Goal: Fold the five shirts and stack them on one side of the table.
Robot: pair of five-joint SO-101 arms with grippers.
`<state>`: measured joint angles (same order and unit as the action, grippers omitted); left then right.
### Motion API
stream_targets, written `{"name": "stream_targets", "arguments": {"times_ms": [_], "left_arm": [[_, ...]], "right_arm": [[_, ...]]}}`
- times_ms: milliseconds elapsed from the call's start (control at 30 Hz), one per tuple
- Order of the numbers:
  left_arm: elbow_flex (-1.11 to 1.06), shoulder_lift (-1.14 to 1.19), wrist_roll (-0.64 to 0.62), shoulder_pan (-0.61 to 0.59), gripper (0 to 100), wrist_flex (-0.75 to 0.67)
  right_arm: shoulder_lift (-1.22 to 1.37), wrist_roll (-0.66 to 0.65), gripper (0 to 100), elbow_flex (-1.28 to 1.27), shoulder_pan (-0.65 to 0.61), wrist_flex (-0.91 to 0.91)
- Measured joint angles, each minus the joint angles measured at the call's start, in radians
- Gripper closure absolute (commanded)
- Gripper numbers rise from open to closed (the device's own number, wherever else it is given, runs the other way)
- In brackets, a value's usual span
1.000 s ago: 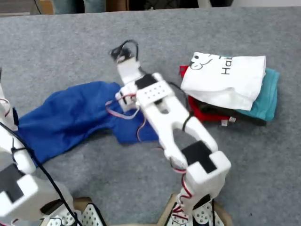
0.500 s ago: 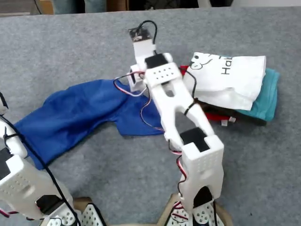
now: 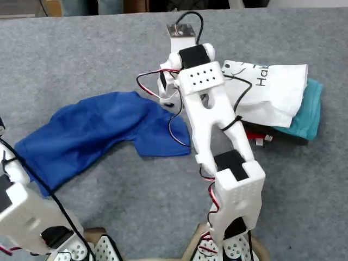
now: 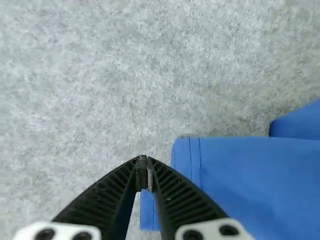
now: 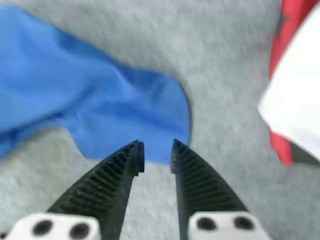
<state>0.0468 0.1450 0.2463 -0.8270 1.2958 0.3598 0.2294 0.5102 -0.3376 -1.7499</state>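
Fingers (image 5: 120,172) parted and empty, the right gripper (image 5: 154,150) has swung off the crumpled blue fabric shirt (image 3: 92,136); left gripper (image 4: 143,167) clenched beside its hem; fold pending.

below the right end effector (image 5: 155,150), its jaws a little apart, the blue shirt (image 5: 100,95) covers the tabletop (image 5: 225,165) and spreads off to one side. a strip of bare grey runs just past the shirt's rounded edge. beyond that strip the stack blocks the way, with a white shirt (image 5: 295,105) on top and a red shirt (image 5: 285,25) under it. ahead of the left end effector (image 4: 143,165), its jaws closed, the tabletop lies open. the blue shirt's hemmed edge sits just beside its tips. seen from above, the grey beyond both shirts is free.
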Motion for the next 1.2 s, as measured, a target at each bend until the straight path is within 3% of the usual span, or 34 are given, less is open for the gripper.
{"name": "stream_targets", "arguments": {"times_ms": [300,567,867,1067,1200], "left_arm": [[-0.239,-0.226,0.0,-0.012,97,-0.048],[-0.379,-0.319,0.0,-0.012,97,-0.054],[-0.384,-0.319,0.048,-0.012,97,-0.074],[-0.384,-0.319,0.049,-0.028,97,-0.074],[-0.384,-0.319,0.049,-0.028,97,-0.074]], "right_arm": [[-0.21,0.115,91.0,-0.448,-0.005,0.017],[-0.236,0.164,91.0,-0.804,-0.003,0.292],[-0.236,0.164,90.1,-0.895,-0.003,0.423],[-0.236,0.183,70.7,-0.895,-0.003,0.425],[-0.236,0.196,71.7,-0.895,-0.003,0.442]]}}
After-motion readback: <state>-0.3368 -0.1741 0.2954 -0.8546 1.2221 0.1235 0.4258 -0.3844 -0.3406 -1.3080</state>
